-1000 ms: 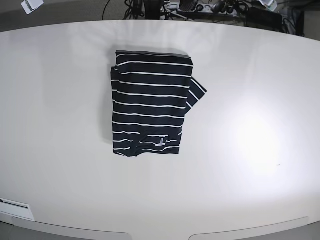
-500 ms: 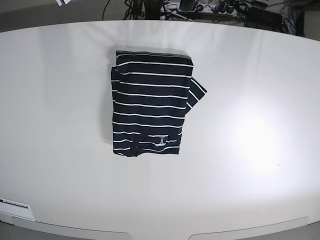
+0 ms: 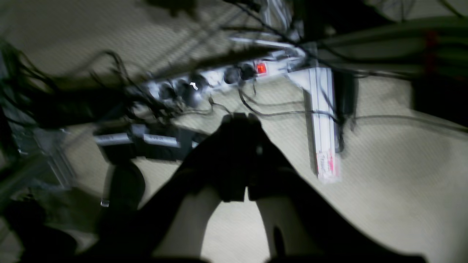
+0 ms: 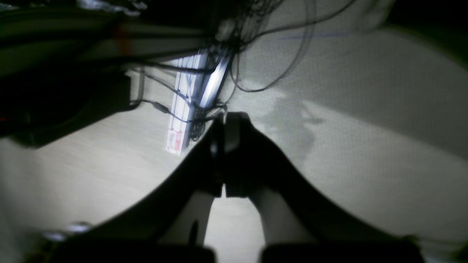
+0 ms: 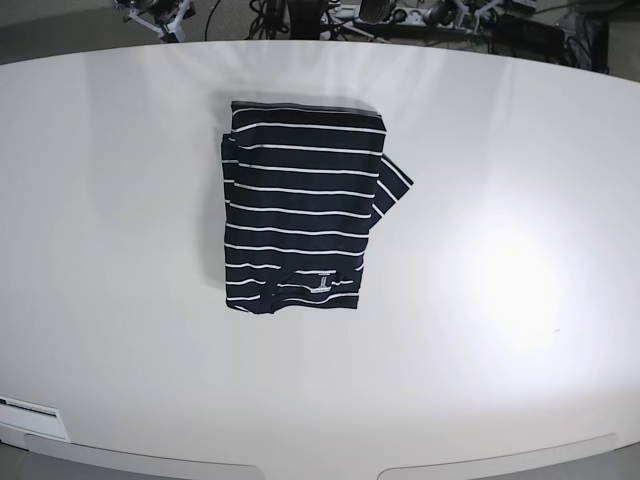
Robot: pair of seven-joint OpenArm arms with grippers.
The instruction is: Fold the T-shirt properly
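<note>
Dark navy white-striped T-shirt [image 5: 300,215] folded into a rectangle on the white oval table [image 5: 520,150], one sleeve poking out, left gripper [image 3: 239,118] and right gripper [image 4: 223,118] — both closed, empty — over the floor.

No legible text in any view.
Small white label [image 5: 322,284] on striped T-shirt [image 5: 300,205], sticker [image 5: 28,408] at table [image 5: 500,330] edge, red-and-white tag [image 3: 327,165] on rail: all too blurred to read.

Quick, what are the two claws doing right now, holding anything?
Left gripper: closed, holding nothing.
Right gripper: closed, holding nothing.
</note>
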